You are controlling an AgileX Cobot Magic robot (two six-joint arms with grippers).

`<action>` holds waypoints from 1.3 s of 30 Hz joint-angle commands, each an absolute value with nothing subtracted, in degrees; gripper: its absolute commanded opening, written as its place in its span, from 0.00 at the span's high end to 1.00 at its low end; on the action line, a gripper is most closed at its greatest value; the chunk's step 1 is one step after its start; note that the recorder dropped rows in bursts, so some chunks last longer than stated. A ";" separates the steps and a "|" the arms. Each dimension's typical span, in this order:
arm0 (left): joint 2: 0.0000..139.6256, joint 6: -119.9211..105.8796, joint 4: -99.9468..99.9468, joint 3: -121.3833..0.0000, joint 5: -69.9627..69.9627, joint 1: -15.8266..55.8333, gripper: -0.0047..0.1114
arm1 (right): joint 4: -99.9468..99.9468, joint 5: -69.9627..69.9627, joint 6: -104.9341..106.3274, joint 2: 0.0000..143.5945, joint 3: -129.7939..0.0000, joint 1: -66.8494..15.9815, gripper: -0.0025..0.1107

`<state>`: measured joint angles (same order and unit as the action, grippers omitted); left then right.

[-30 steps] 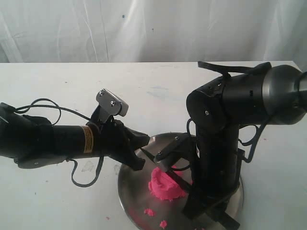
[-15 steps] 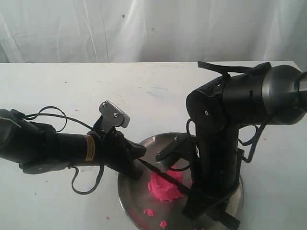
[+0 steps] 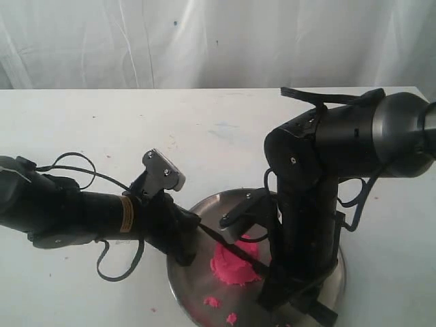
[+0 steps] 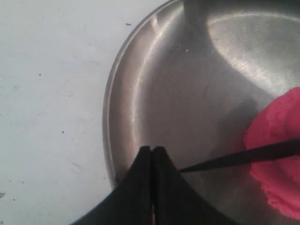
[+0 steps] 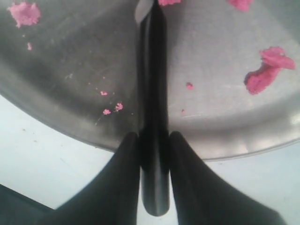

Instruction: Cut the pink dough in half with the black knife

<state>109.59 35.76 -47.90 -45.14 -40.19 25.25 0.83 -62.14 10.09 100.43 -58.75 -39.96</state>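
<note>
Lowered, the clenched left gripper [image 4: 152,152] nears the black knife [image 4: 239,157] crossing the pink dough [image 4: 276,154].

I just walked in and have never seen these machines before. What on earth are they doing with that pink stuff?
The two arms are cutting a lump of pink dough that sits on a round steel plate. The right gripper is clamped on the handle of a black knife, whose thin blade lies across the top of the dough. The left gripper, shut, is at the blade's tip near the plate's rim. The dough looks whole so far. Small pink crumbs lie on the plate.
</note>
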 commanded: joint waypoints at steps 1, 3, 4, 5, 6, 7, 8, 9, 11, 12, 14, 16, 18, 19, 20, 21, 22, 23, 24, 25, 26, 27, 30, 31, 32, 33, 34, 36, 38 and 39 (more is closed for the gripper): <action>106.53 20.04 -47.24 -44.76 -24.89 25.31 0.96 | 0.80 -62.00 10.05 100.39 -58.59 -39.97 0.98; 105.24 16.37 -43.63 -44.76 -21.76 25.31 0.96 | 0.80 -62.00 10.05 100.39 -58.59 -39.97 0.98; 104.41 15.34 -41.80 -44.76 -21.59 25.31 0.96 | 0.80 -62.15 10.05 100.39 -58.59 -39.97 0.98; 103.53 14.90 -40.37 -44.76 -22.05 25.31 0.96 | 0.80 -62.15 10.05 100.39 -58.59 -39.97 0.98; 102.80 15.01 -40.06 -44.76 -22.87 25.31 0.96 | 0.80 -62.15 10.05 100.39 -58.59 -39.97 0.98; 101.92 15.16 -40.06 -44.76 -23.52 25.31 0.96 | 0.80 -62.15 10.05 100.39 -58.59 -39.97 0.98; 101.19 15.44 -40.06 -44.76 -24.41 25.31 0.96 | 0.80 -62.15 10.05 100.39 -58.59 -39.97 0.98; 100.56 16.86 -40.21 -44.76 -25.32 25.31 0.96 | 0.80 -62.15 10.05 100.39 -58.59 -39.97 0.98; 99.87 19.80 -40.22 -44.76 -26.57 25.31 0.96 | 0.80 -62.01 10.05 100.39 -58.59 -39.97 0.98; 99.65 21.00 -40.31 -44.76 -27.63 25.31 0.96 | 0.80 -62.01 10.05 100.39 -58.59 -39.97 0.98; 99.28 22.40 -40.31 -44.76 -29.36 25.31 0.96 | 0.80 -62.01 10.05 100.39 -58.59 -39.97 0.98; 98.93 23.21 -40.47 -44.76 -30.89 25.31 0.96 | 0.80 -62.01 10.05 100.39 -58.59 -39.97 0.98; 98.32 24.24 -41.42 -44.76 -32.28 25.31 0.96 | 0.80 -61.75 10.05 100.39 -58.59 -39.97 0.98; 98.07 24.43 -41.41 -44.76 -32.43 25.31 0.96 | 0.80 -61.75 10.05 100.39 -58.59 -39.97 0.98; 97.82 24.68 -41.41 -44.76 -32.43 25.31 0.96 | 0.80 -61.61 10.05 100.39 -58.59 -39.97 0.98; 97.42 24.80 -41.41 -44.76 -32.43 25.31 0.96 | 0.80 -61.52 10.05 100.39 -58.59 -39.97 0.98; 97.31 24.80 -41.41 -44.76 -32.30 25.31 0.96 | 0.80 -61.47 10.05 100.39 -58.59 -39.97 0.98; 97.16 24.80 -41.41 -44.76 -32.29 25.31 0.96 | 0.80 -61.36 10.05 100.39 -58.59 -39.97 0.98; 97.14 24.80 -41.41 -44.76 -32.01 25.31 0.96 | 0.80 -61.03 10.05 100.39 -58.59 -39.97 0.98; 97.04 24.80 -41.41 -44.76 -31.89 25.31 0.96 | 0.80 -60.51 10.05 100.39 -58.59 -39.97 0.98; 97.04 24.85 -41.41 -44.76 -31.40 25.31 0.96 | 0.80 -59.73 10.05 100.39 -58.59 -39.97 0.98; 97.04 24.85 -41.41 -44.76 -31.13 25.31 0.96 | 0.80 -59.09 10.05 100.39 -58.59 -39.97 0.98; 97.04 24.85 -40.96 -44.76 -31.01 25.31 0.96 | 0.80 -57.71 10.05 100.74 -58.59 -39.97 0.98; 97.04 24.85 -40.96 -44.76 -31.01 25.31 0.96 | 0.80 -57.57 10.20 100.87 -58.59 -39.97 0.98; 97.04 24.85 -40.99 -44.76 -31.29 25.31 0.96 | 0.80 -57.43 10.25 101.09 -58.59 -39.97 0.98; 97.04 24.85 -40.99 -44.76 -31.60 25.31 0.96 | 0.80 -57.32 10.25 101.22 -58.59 -39.97 0.98; 97.04 24.85 -40.99 -44.76 -31.79 25.31 0.96 | 0.80 -57.24 10.25 101.47 -58.59 -39.97 0.98; 97.04 24.85 -41.13 -44.76 -32.08 25.31 0.96 | 0.80 -57.05 10.25 101.54 -58.59 -39.97 0.98; 97.15 24.85 -41.13 -44.76 -32.09 25.31 0.96 | 0.80 -56.58 10.25 101.54 -58.59 -39.97 0.98; 97.43 24.96 -41.13 -44.76 -32.55 25.31 0.96 | 0.80 -56.32 10.25 101.54 -58.59 -39.97 0.98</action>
<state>97.66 24.38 -40.77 -45.14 -31.90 25.37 0.97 -57.35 10.09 101.60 -58.75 -39.96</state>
